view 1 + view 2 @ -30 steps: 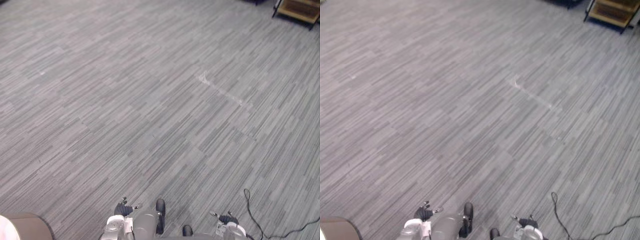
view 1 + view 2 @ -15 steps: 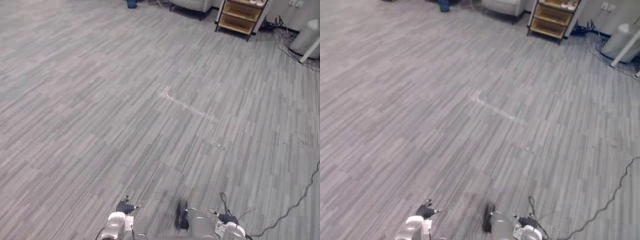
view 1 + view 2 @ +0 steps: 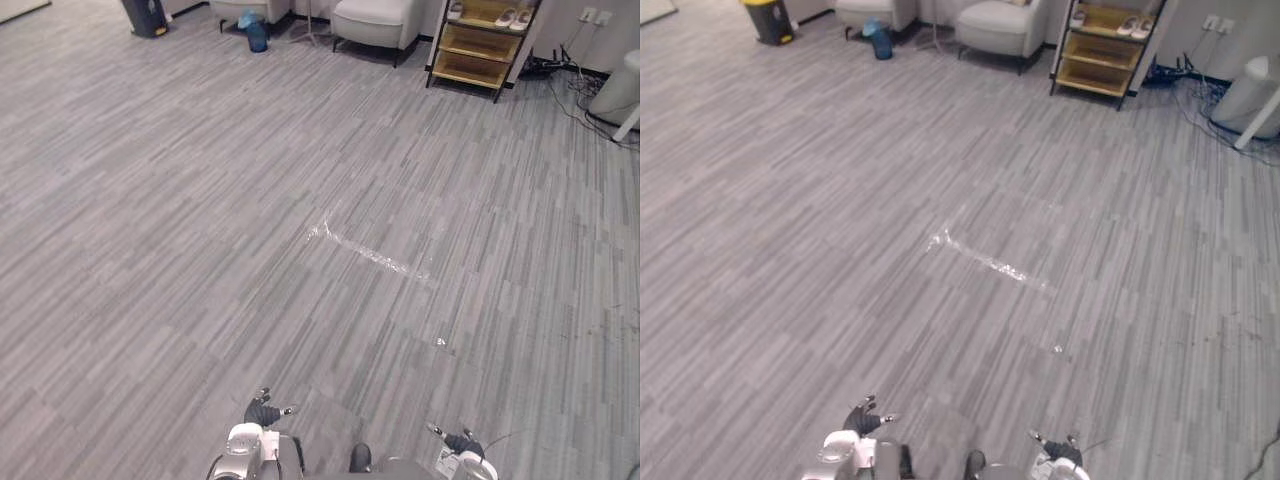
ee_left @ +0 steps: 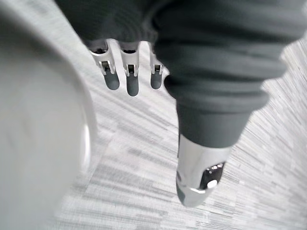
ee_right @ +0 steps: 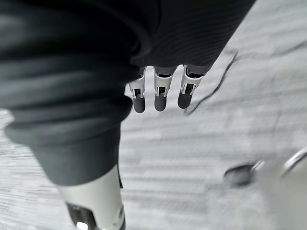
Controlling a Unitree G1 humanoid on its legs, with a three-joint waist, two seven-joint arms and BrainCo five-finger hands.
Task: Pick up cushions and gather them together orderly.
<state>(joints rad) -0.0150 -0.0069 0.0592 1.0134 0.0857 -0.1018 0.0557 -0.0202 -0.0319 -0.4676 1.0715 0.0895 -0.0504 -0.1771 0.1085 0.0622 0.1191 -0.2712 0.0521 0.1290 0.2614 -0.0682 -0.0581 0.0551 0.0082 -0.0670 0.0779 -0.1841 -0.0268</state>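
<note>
Two armchairs [image 3: 998, 24], one shelf [image 3: 1092, 48]; left hand [image 3: 262, 412], right hand [image 3: 462, 441] both relaxed, empty.

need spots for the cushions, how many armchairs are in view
2. One armchair stands far off beside the wooden shelf; the second armchair sits further left, partly cut off. Others may be hidden.

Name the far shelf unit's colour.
Light brown wood: the open shelf unit, best in right eye view.

Grey striped floor [image 3: 180, 220], pale streak at ctr [image 3: 368, 254], armchair [image 3: 374, 20], wood rack [image 3: 482, 48] & bin [image 3: 147, 15] far edge
</note>
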